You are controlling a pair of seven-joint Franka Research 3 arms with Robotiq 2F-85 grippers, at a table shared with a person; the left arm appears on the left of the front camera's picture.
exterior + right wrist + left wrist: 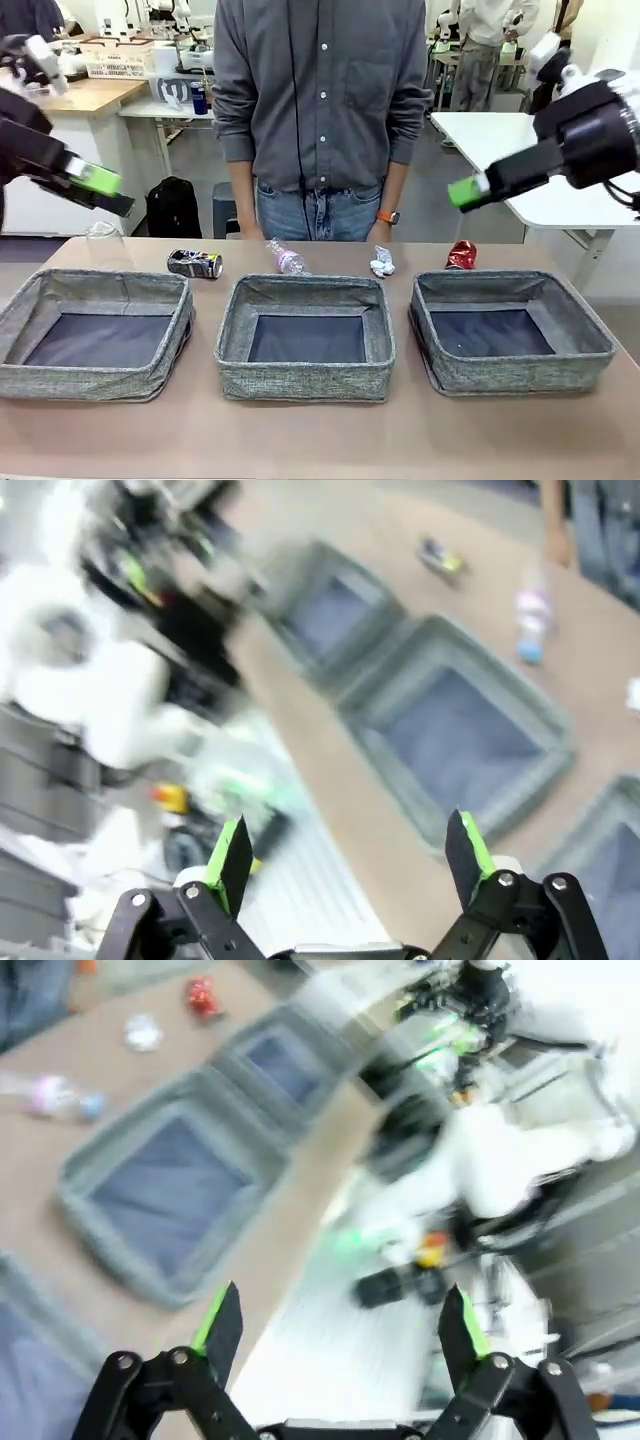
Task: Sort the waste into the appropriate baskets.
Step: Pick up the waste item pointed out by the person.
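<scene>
Pincers: left pincer (340,1310) and right pincer (350,840) both wide, holding nothing, raised above the surface (320,440) at its left and right edges. We see clear cup (105,245), dark can (195,264), bottle (287,257), paper wad (383,262) and red can (461,255) lined along the far edge, behind the three baskets (305,286).

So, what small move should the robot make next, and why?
Probably lower the right pincer toward the crushed red can. That pincer is open, empty and raised above the right side of the table. The can lies on the table just behind the right basket, and it is the nearest piece to that pincer.
</scene>
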